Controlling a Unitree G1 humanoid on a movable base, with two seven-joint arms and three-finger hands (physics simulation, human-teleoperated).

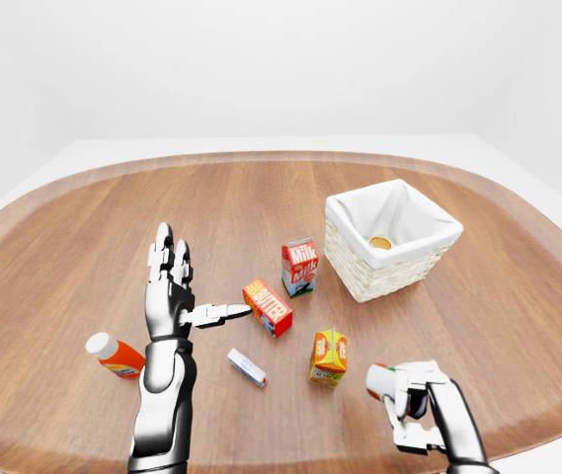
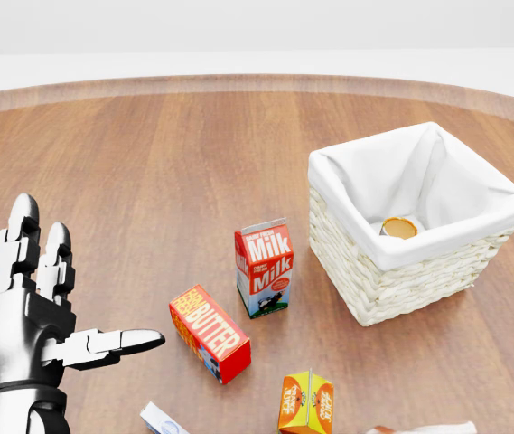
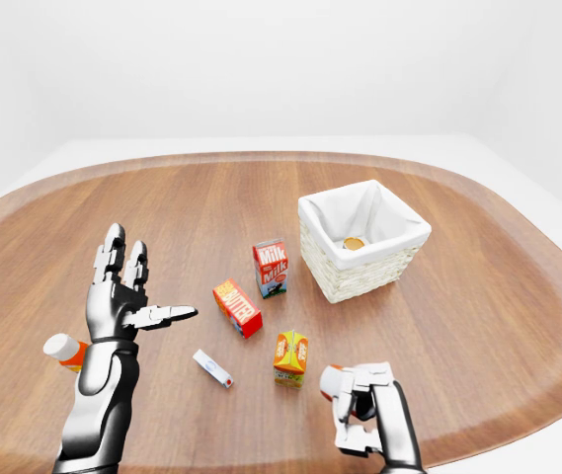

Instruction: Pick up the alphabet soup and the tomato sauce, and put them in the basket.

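**Second can in hand, near edge of tabletop**

My right hand (image 1: 411, 395) is wrapped round a red, white-capped can (image 1: 379, 379); I judge it the second item, since one can (image 2: 398, 228) lies in the basket (image 2: 392, 276). Next I must carry it forward over the rim. My left hand (image 2: 35, 312) is spread, empty.

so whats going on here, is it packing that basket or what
Yes. One can already lies in the white-lined basket. The right hand is shut on a second can at the bottom of the left-eye view, not yet at the basket. The left hand is open and raised, holding nothing. The milk carton, butter box and juice carton sit untouched.
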